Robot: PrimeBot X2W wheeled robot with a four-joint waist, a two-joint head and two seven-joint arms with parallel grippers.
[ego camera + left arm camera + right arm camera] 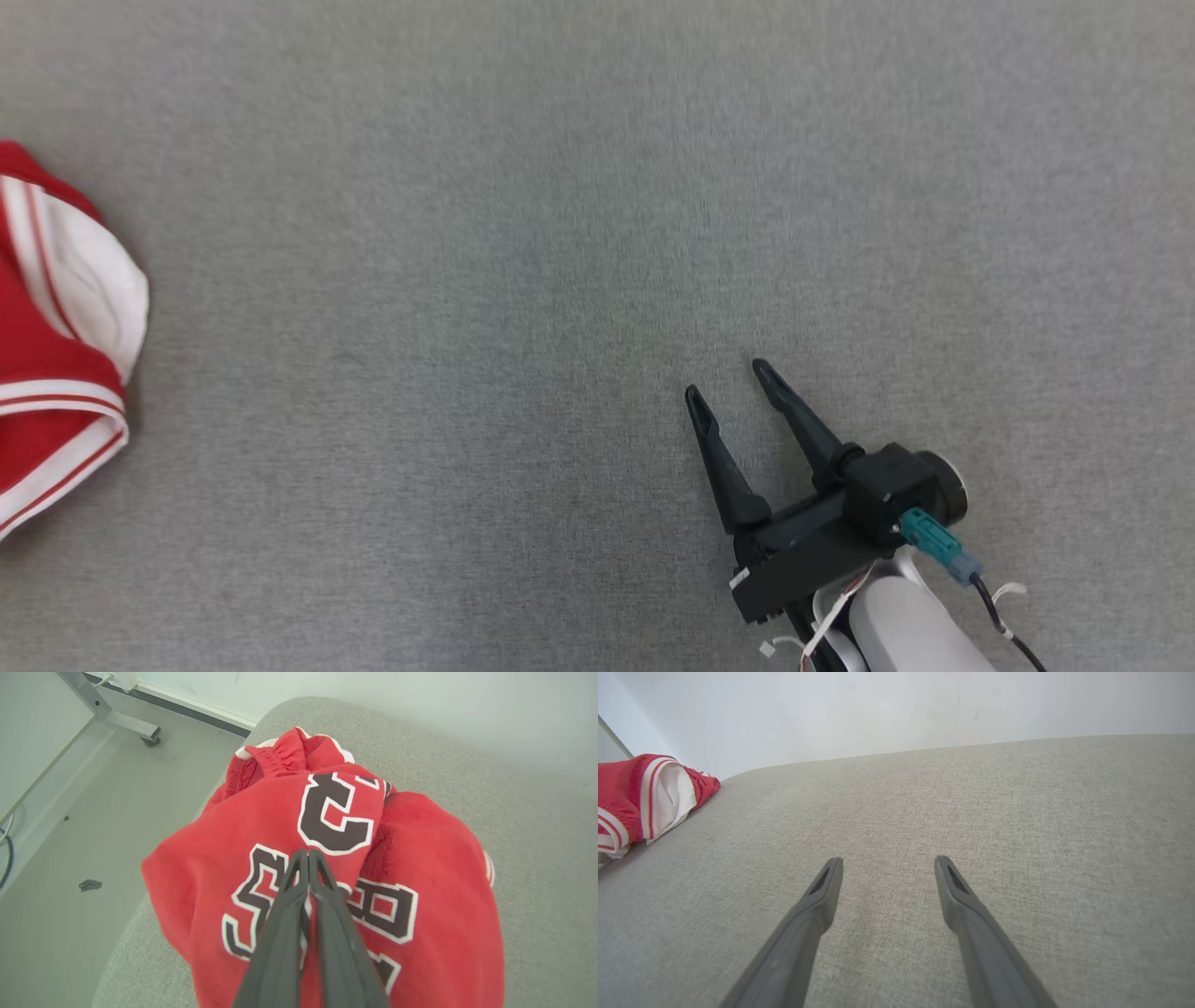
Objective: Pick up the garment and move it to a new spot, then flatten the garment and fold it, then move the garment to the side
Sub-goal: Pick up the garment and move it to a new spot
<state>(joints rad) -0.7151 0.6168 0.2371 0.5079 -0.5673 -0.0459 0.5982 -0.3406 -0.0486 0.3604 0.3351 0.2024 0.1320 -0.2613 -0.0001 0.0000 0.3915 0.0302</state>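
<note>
The garment (224, 868) is a red jersey with black-and-white lettering and white-and-red trim, bunched at the left edge of the grey cushioned surface (560, 233). Its trimmed edge (56, 355) shows at the far left of the head view and again in the right wrist view (640, 798). In the left wrist view my left gripper (308, 853) is shut, its tips pressed together on a raised fold of the jersey. My right gripper (726, 378) is open and holds nothing, hovering low over bare cushion (887, 861), well to the right of the garment.
The cushion's rounded left edge (126, 947) drops to a grey floor (70, 826), where a metal frame leg (135, 728) and a small dark scrap (89, 885) lie. A pale wall (896, 709) rises behind the cushion.
</note>
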